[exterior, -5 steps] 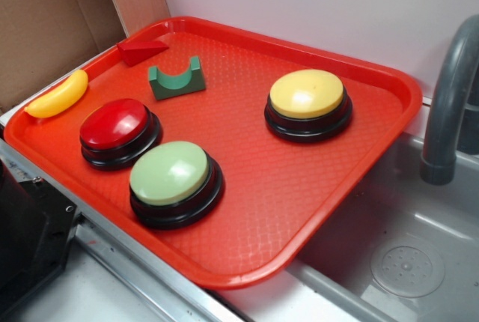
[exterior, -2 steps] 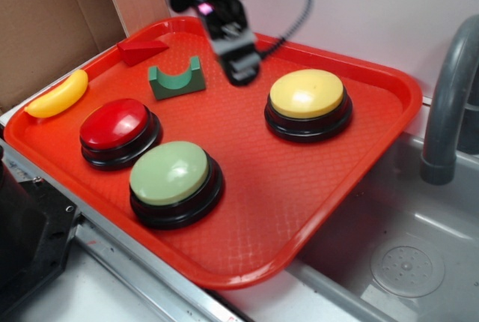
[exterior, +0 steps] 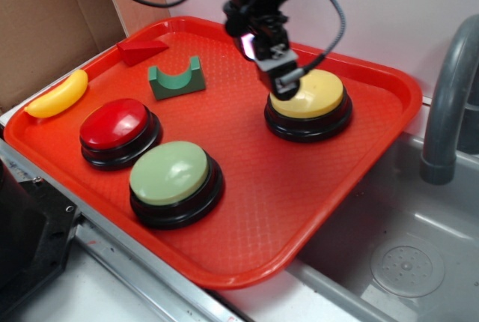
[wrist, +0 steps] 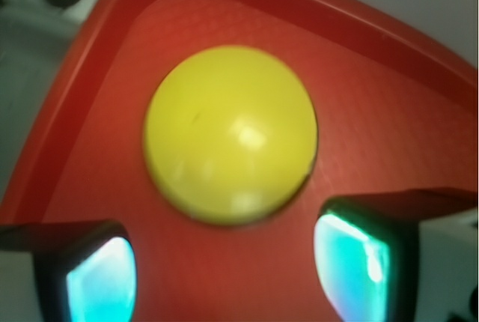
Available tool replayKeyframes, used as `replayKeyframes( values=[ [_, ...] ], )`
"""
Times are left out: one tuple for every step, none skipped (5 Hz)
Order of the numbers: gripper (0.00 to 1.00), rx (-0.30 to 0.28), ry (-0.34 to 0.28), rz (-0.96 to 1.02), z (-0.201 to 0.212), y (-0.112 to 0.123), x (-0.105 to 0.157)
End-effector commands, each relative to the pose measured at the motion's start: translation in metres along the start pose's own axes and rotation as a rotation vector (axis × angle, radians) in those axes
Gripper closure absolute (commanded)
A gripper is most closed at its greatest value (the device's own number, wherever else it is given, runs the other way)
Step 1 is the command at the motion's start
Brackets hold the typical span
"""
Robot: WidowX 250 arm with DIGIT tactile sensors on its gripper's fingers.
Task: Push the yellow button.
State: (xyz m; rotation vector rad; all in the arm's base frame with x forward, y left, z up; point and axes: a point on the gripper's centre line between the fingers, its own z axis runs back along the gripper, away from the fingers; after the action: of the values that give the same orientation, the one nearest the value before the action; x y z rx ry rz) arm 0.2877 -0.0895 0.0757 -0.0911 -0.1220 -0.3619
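Exterior view: the claw hangs at the near-left edge of the yellow button, on the red tray.

In the wrist view the two fingertips stand wide apart with nothing between them, and the yellow button lies just ahead of them, its dome filling the middle of the picture. Whether the claw touches the dome cannot be told. To its left in the exterior view sit the pale green button, the red button, the green block and the banana toy.
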Motion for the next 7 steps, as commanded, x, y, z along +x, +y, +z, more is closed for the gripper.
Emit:
replayKeyframes(
  values=[
    [0.00, -0.015, 0.016, 0.041, -0.010, -0.012, 0.034],
    [0.00, 0.027, 0.075, 0.022, -0.010, -0.016, 0.028],
    [0.00, 0.065, 0.063, 0.012, 0.006, -0.014, 0.018],
    [0.00, 0.056, 0.007, -0.012, 0.047, -0.006, 0.008],
    [0.00, 0.072, -0.015, -0.021, 0.076, -0.005, -0.003],
    [0.00, 0.088, -0.030, -0.013, 0.089, -0.011, -0.010],
    [0.00, 0.086, -0.028, 0.003, 0.085, -0.012, -0.009]
  ],
)
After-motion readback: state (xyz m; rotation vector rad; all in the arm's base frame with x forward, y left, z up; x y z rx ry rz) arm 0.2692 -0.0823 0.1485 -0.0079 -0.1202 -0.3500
